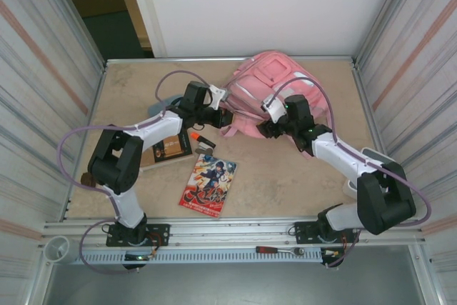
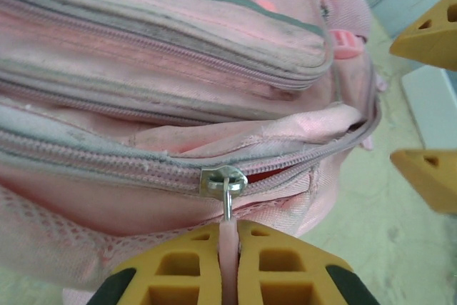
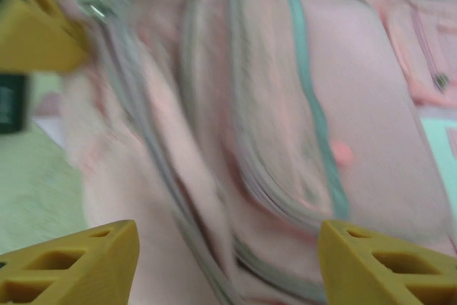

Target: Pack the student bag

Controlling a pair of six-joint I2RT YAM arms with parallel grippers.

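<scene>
Item: bag (image 1: 275,80), far centre of table; zip barely parted.
Tools: left gripper (image 2: 228,248) clenched on zip pull (image 2: 223,179); right gripper (image 3: 228,262) released, over bag.
Outstanding: book (image 1: 209,185), marker (image 1: 194,136) unpacked; packing seemingly not begun.

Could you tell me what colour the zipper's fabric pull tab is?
Pale pink pull tab, clearest in the left wrist view.

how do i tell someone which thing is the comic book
Start at the pink bag at the far side of the table. Come toward the near edge, slightly left of centre: the comic book lies flat there. Its red and blue cartoon cover sets it apart from the brown book and orange-tipped pen just beyond it.
</scene>
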